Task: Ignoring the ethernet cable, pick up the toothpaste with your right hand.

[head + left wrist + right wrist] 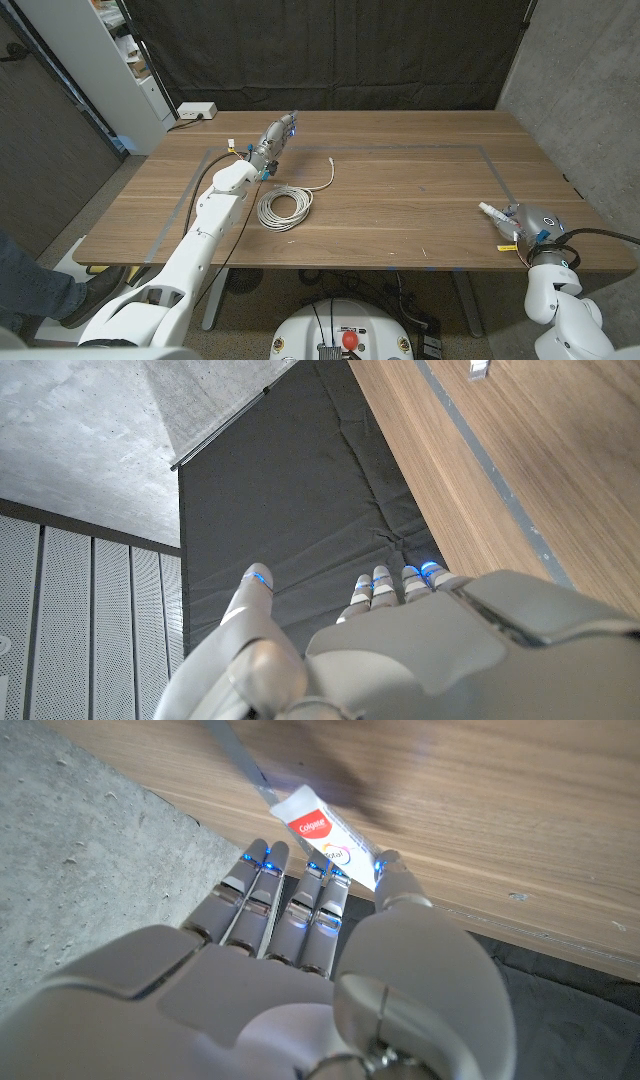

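Note:
The toothpaste (494, 213) is a white tube with a red label (322, 832), near the table's front right corner. My right hand (532, 222) is on its right end, and the thumb (392, 880) and fingertips (258, 860) pinch the tube's near end. The rest of the tube sticks out towards the table's middle. My left hand (274, 137) is raised over the far left part of the table, with its fingers (385, 585) stretched out and nothing in it.
A coiled white ethernet cable (285, 206) lies left of centre, its loose end (331, 160) running toward the far side. Grey tape (492, 172) marks a rectangle on the wooden table (400, 210). A white shelf (120, 60) stands at the back left. A person's leg (30, 288) is at the lower left.

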Action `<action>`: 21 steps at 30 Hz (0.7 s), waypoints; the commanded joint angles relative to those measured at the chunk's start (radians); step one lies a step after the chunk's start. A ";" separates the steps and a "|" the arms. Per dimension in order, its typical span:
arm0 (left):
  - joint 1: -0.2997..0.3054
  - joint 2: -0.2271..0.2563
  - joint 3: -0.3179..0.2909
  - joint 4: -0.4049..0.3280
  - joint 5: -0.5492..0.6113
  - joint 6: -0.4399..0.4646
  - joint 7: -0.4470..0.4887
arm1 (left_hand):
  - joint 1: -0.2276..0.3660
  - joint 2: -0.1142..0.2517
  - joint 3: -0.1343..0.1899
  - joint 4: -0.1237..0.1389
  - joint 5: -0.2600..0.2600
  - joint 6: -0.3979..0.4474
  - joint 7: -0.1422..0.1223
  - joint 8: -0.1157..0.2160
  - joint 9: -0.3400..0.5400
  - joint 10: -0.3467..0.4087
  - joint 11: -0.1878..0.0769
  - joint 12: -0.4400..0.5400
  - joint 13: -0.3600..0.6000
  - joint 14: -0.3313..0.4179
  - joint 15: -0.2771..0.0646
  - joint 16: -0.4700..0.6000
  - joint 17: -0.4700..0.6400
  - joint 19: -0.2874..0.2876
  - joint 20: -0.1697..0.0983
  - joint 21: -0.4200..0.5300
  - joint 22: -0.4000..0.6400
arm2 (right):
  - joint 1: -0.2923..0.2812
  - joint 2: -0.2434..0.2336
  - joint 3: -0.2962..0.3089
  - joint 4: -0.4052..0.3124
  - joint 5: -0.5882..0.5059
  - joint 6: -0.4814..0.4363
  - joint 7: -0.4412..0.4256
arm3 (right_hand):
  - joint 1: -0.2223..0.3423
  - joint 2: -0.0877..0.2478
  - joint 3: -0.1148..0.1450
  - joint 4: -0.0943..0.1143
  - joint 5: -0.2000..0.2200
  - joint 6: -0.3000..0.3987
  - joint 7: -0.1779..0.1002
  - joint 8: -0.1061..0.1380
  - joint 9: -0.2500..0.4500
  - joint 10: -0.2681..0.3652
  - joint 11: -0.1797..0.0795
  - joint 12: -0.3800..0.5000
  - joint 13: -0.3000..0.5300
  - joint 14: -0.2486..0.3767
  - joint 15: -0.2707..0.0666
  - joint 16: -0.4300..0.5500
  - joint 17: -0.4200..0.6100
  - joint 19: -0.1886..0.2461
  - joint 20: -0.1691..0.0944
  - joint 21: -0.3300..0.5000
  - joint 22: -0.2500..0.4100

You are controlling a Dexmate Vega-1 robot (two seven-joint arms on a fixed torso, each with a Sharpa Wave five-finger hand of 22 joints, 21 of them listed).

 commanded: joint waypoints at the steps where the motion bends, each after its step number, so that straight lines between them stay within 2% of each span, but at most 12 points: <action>1: -0.001 -0.006 0.002 0.013 0.000 -0.004 -0.004 | 0.012 0.000 -0.004 0.000 -0.002 0.001 0.002 0.003 0.005 0.000 0.002 0.005 0.005 -0.006 0.006 0.001 0.005 -0.058 0.003 -0.002 0.005 | -0.013 0.005 0.011 -0.031 -0.010 0.013 -0.007 | 0.015 0.003 -0.003 0.004 -0.002 0.009 0.001 -0.004 0.003 0.010 0.000 0.000 0.000 0.006 -0.057 0.005 -0.001 0.011 -0.014 -0.001 0.003; 5: 0.000 -0.005 0.001 0.011 0.000 -0.008 -0.005 | 0.013 0.001 -0.004 0.000 -0.002 0.000 0.002 0.003 0.005 0.000 0.002 0.005 0.005 -0.007 0.007 0.000 0.005 -0.059 0.003 -0.002 0.005 | -0.022 0.005 0.012 -0.051 -0.027 0.017 -0.011 | 0.015 0.004 -0.006 0.006 -0.003 0.011 0.001 -0.005 0.003 0.008 -0.006 -0.003 0.000 0.006 -0.057 0.005 -0.001 0.011 -0.015 -0.001 0.003; 8: 0.000 -0.006 -0.002 0.013 -0.006 -0.010 -0.011 | 0.013 0.001 -0.004 0.000 -0.002 0.001 0.001 0.003 0.005 -0.001 0.002 0.005 0.005 -0.008 0.006 0.000 0.005 -0.059 0.003 -0.002 0.005 | -0.027 0.004 0.016 -0.064 -0.029 0.026 -0.014 | 0.016 0.004 -0.007 0.006 -0.003 0.013 0.002 -0.006 0.004 0.009 0.001 -0.004 0.000 0.008 -0.056 0.004 -0.002 0.011 -0.015 -0.001 0.003; 13: 0.004 -0.004 -0.003 0.005 -0.004 -0.010 -0.008 | 0.013 0.001 -0.004 0.000 -0.002 0.001 0.003 0.003 0.005 -0.002 0.002 0.004 0.005 -0.009 0.006 0.000 0.005 -0.060 0.002 -0.002 0.005 | -0.030 0.009 0.024 -0.079 -0.027 0.038 -0.010 | 0.017 0.004 -0.009 0.007 -0.003 0.015 0.001 -0.007 0.004 0.012 -0.006 -0.006 0.000 0.009 -0.055 0.004 -0.003 0.011 -0.015 -0.002 0.003; 21: 0.007 -0.001 -0.007 -0.003 -0.007 -0.012 -0.008 | 0.014 0.001 -0.004 0.000 -0.002 0.000 0.001 0.003 0.005 -0.003 0.002 0.004 0.005 -0.008 0.005 0.000 0.005 -0.062 0.003 -0.003 0.005 | -0.031 0.018 0.040 -0.099 -0.025 0.050 0.000 | 0.017 0.002 -0.010 0.008 -0.003 0.019 0.001 -0.008 0.004 0.018 -0.001 -0.006 0.000 0.011 -0.056 0.000 -0.007 0.011 -0.014 -0.002 0.003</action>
